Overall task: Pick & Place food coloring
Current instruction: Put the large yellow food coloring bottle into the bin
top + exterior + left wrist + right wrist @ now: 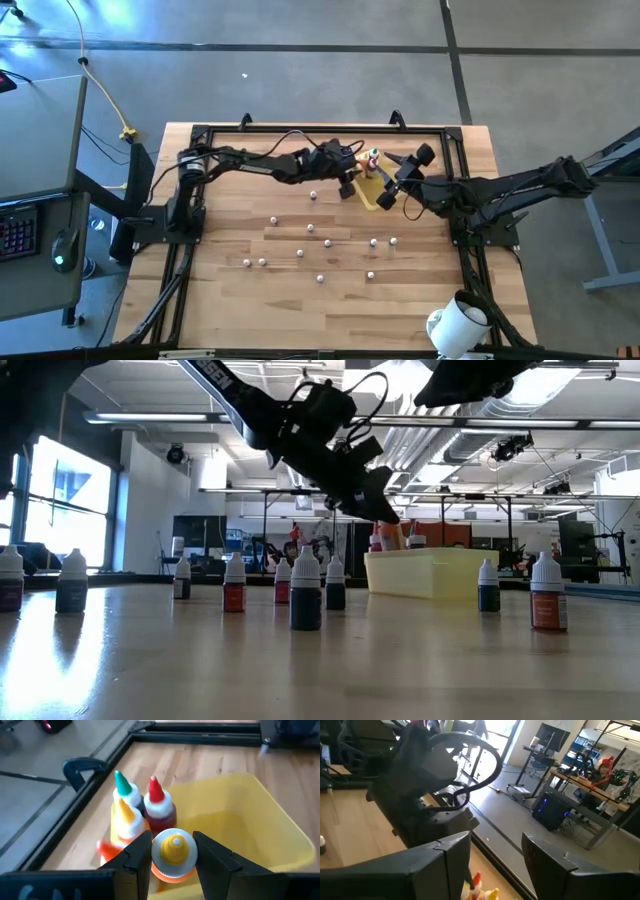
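The left gripper (172,857) pinches a yellow-capped bottle (173,851) over the yellow tray (280,827). It should lower the bottle upright beside the standing bottles (142,805) before releasing. The right gripper (492,857) waits nearby, jaws spread.

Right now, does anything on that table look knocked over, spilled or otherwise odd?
Nothing looks spilled or toppled. The loose bottles stand upright across the table. Only the yellow tray looks odd: its bottles crowd one corner, where the left gripper holds a yellow-capped bottle.

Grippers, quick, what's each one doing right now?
Left gripper: closed on a yellow-capped bottle over the yellow tray.
Right gripper: open, holding nothing.
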Robot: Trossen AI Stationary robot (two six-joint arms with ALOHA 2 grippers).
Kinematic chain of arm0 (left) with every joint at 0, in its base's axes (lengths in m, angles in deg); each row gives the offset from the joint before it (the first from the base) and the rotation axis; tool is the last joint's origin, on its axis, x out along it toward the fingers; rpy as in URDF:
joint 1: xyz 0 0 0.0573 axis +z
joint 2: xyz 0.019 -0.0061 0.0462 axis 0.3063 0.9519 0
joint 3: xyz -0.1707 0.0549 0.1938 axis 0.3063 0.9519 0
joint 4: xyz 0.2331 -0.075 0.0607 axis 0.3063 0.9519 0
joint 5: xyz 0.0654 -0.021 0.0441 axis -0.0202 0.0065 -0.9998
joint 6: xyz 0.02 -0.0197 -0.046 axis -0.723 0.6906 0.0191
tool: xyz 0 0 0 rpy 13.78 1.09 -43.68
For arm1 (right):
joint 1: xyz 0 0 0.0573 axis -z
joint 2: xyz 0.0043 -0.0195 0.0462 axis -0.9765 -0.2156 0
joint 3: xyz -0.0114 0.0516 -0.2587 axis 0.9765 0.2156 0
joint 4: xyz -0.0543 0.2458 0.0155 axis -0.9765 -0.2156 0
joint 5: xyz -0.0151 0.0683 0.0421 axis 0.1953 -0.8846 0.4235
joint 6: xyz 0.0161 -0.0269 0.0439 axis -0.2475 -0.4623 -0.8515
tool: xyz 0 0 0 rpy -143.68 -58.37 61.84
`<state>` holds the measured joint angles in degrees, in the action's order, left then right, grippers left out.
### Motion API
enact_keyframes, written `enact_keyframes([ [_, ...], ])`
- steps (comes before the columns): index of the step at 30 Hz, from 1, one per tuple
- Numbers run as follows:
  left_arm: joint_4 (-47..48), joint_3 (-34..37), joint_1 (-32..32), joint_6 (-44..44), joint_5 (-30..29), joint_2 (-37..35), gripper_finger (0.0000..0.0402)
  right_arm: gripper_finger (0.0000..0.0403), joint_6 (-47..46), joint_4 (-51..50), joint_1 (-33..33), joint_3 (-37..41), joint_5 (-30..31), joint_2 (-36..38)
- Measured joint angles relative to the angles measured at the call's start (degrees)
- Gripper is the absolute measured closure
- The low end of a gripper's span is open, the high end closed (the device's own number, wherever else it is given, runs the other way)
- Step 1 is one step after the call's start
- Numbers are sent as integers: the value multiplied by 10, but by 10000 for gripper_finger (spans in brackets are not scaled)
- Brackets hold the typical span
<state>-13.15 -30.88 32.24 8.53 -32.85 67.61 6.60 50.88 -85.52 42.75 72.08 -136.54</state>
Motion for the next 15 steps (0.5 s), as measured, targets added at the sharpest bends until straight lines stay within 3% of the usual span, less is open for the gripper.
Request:
enact_keyframes([
  [9,10,-1,3,-17,0,7,279,231,0,-6,0,0,-1,0],
  [15,8,-1,3,-20,-2,7,242,231,0,-5,0,0,-2,0],
])
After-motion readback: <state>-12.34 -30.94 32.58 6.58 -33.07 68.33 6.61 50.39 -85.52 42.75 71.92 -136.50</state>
